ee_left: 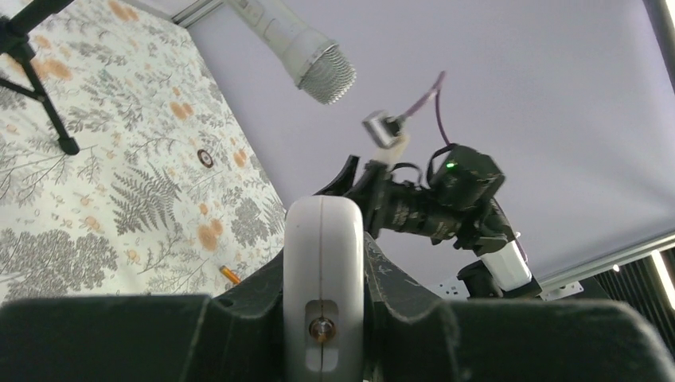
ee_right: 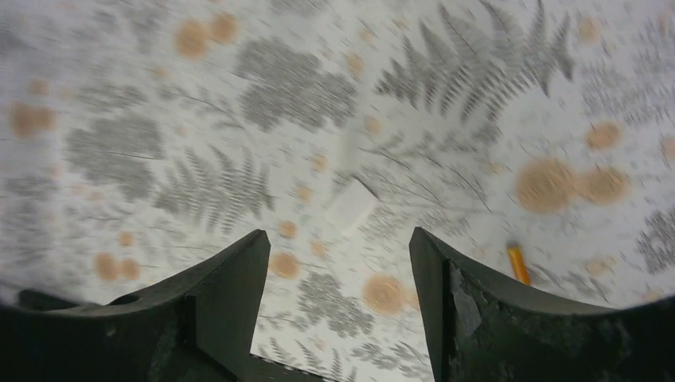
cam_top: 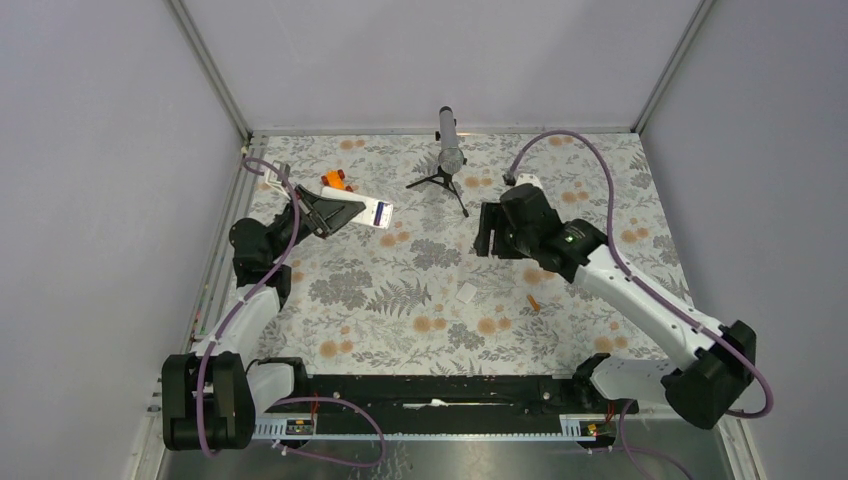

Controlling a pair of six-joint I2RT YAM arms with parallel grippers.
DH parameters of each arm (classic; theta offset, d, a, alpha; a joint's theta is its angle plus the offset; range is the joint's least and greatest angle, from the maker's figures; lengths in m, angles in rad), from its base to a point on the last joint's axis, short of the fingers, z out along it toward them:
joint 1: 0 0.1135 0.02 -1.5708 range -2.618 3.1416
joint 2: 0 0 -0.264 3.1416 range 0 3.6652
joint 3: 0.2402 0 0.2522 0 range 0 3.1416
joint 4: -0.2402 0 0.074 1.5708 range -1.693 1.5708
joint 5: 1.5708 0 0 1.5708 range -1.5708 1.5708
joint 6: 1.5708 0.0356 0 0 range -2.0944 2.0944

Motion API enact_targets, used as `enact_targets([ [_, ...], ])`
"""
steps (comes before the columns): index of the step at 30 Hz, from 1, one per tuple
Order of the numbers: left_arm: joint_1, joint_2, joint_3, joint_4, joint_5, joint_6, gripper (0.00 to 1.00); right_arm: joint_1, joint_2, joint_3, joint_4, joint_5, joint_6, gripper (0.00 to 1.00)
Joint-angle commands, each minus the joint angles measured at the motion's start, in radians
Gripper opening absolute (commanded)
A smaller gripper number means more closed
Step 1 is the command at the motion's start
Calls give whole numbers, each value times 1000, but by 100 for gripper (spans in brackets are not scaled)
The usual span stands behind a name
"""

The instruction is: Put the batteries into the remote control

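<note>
My left gripper (cam_top: 333,212) is shut on the white remote control (cam_top: 370,210) and holds it above the table at the back left. In the left wrist view the remote (ee_left: 322,270) shows end-on between the fingers. The orange battery (cam_top: 533,301) lies on the cloth right of centre. It also shows in the left wrist view (ee_left: 230,275) and the right wrist view (ee_right: 517,263). My right gripper (cam_top: 487,232) is open and empty above the cloth, its jaws (ee_right: 338,247) wide apart. The dark blue-purple battery is not in view as a loose piece.
A small flat white cover (cam_top: 466,292) lies near the table's middle, below my right gripper (ee_right: 350,207). A microphone on a black tripod (cam_top: 448,150) stands at the back centre. A chunky orange toy piece (cam_top: 335,180) lies behind the remote.
</note>
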Motion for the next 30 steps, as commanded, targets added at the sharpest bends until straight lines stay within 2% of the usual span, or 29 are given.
enact_targets([
  [1,5,-21,41,-80,-4,78,0,-45,72,-80,-160,67,20,73],
  [9,4,-23,40,-145,-11,111,0,-135,222,-176,-172,14,52,71],
  [12,4,-28,27,-148,-16,108,0,-193,230,-243,-101,-34,23,75],
  [19,5,-37,11,-155,-28,107,0,-274,240,-298,-87,-63,27,75],
  [24,4,-35,7,-156,-29,107,0,-293,294,-316,-94,-78,31,65],
  [30,5,-23,11,-149,-28,107,0,-297,308,-317,-104,-22,10,55],
])
